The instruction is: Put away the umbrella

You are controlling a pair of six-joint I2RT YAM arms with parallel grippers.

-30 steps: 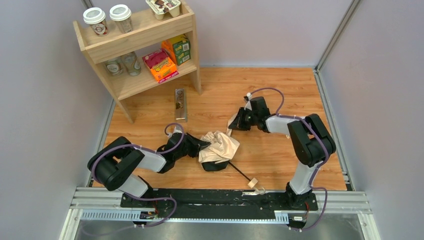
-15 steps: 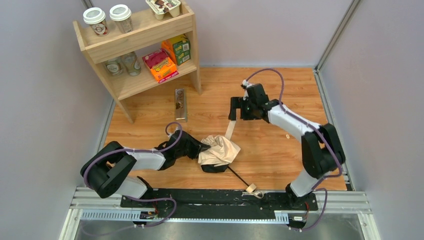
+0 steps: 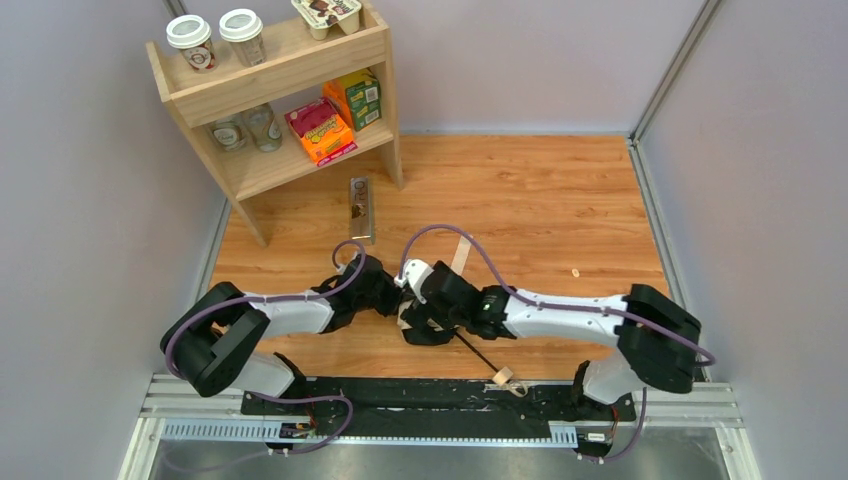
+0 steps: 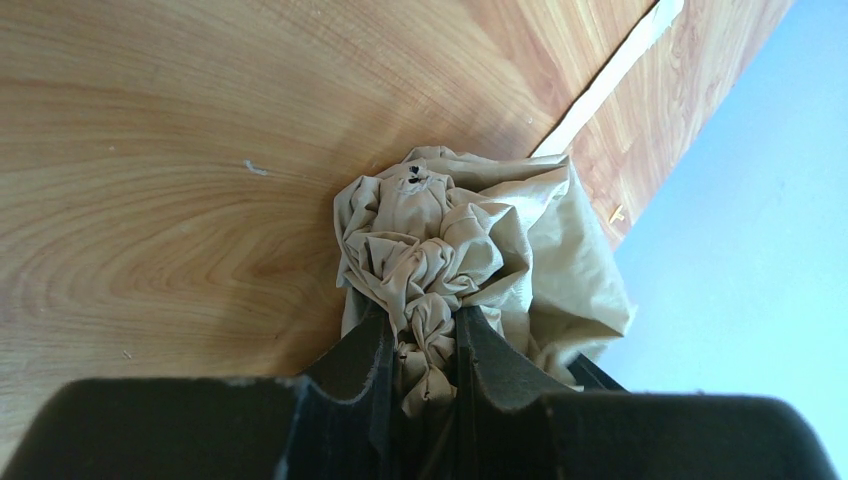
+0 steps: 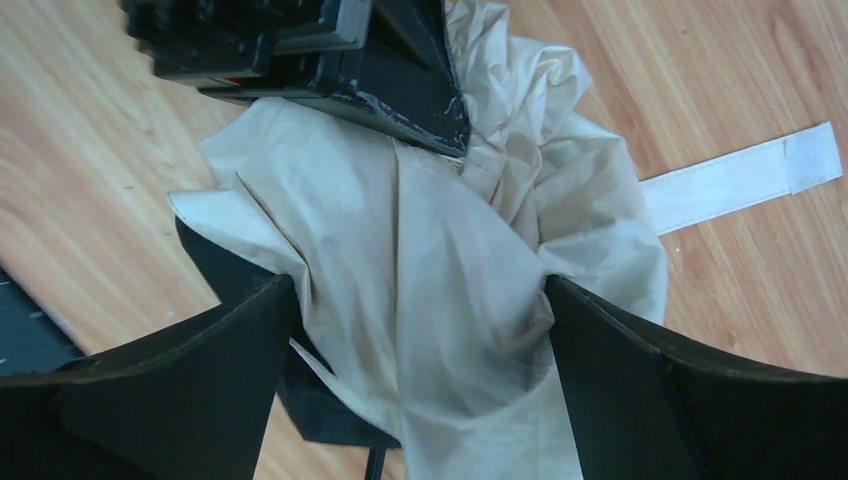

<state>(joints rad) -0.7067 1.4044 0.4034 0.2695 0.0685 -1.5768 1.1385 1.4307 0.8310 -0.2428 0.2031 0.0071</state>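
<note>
Left hand [image 4: 425, 335] pinched a bunched fold of the crumpled pale beige fabric folding umbrella [image 4: 450, 240] on the wooden tabletop [image 4: 150, 150]; right hand [image 5: 418, 290] spread wide, straddling its canopy.

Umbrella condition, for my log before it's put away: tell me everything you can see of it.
The umbrella lies collapsed on the wooden tabletop, its pale beige fabric bunched and creased. A thin black shaft runs to a small light wooden knob near the arms' bases. The left claw pinches a fold of fabric; the right claw stands open astride it.
</note>
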